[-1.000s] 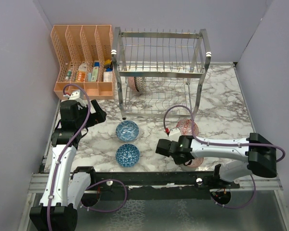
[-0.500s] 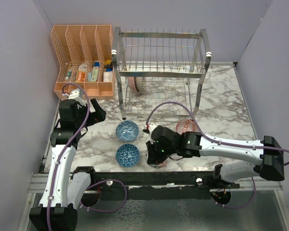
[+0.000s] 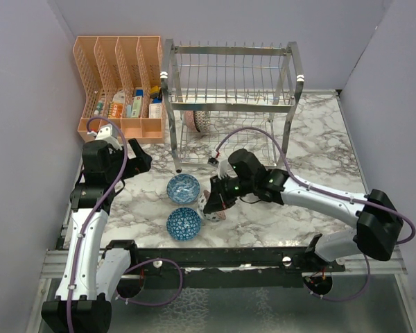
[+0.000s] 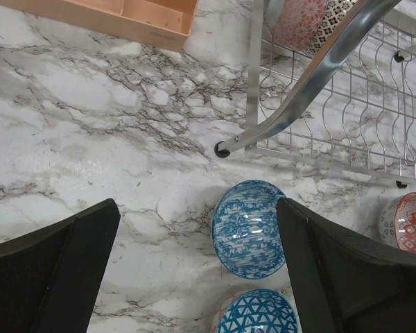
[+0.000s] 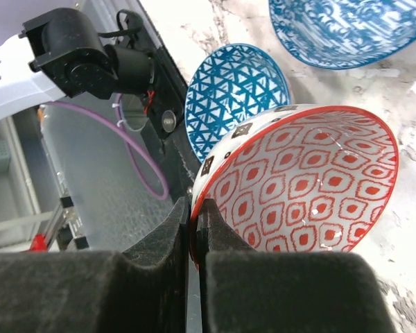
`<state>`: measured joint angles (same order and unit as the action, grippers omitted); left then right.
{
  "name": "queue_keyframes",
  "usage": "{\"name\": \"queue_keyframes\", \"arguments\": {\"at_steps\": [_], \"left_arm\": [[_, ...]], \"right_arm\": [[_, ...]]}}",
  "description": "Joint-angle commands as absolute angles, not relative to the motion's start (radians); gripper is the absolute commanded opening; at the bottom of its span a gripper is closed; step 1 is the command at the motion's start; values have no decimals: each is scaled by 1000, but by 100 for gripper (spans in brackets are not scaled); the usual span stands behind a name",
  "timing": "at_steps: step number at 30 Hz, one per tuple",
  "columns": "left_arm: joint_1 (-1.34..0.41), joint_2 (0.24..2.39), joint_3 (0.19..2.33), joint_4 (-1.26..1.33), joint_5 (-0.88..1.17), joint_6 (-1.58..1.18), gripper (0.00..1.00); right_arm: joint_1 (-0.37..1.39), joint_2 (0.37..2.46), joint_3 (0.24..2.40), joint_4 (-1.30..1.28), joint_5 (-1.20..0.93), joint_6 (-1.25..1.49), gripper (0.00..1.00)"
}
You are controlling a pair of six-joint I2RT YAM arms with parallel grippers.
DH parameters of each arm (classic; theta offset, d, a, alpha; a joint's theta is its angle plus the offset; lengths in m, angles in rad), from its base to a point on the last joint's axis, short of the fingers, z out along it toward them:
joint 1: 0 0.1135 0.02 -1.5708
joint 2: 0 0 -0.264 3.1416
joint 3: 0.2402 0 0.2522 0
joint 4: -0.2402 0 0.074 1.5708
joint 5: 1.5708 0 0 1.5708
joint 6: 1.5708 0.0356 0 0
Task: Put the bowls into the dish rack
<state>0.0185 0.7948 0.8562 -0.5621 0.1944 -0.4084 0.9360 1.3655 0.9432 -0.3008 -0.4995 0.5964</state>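
Well, the right claw (image 5: 196, 229) has swung left and away from the near edge in the last half second. It is pinched shut on the rim of the red-lozenge bowl (image 5: 298, 187), which is tipped on edge in the air, just right of the blue triangle bowl (image 3: 184, 223) and the ornate blue bowl (image 3: 183, 187). A second ago that claw was low at the near right, so I'd say the pick-up is done and the carry to the dish rack (image 3: 229, 107) is under way. The rack stands at the far side, where two bowls (image 3: 197, 122) already sit on edge in its lower tier.

Both blue bowls rest on the marble worktop (image 3: 319, 159), waiting their turn. The left claw (image 4: 197, 205) hangs to the left of them, spread wide and holding nothing, much as before.

Packets in the orange mesh organizer (image 3: 118, 62) carry labels, but they are too small to read.
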Motion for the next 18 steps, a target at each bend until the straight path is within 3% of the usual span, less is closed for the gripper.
{"name": "queue_keyframes", "arguments": {"at_steps": [1,18], "left_arm": [[21,794,882,-561,212,-395,99],[21,834,880,-534,210,-387,99]], "right_arm": [[899,1421,923,-126,-697,613,1],[662,1573,923,260,-1025,768,1]]}}
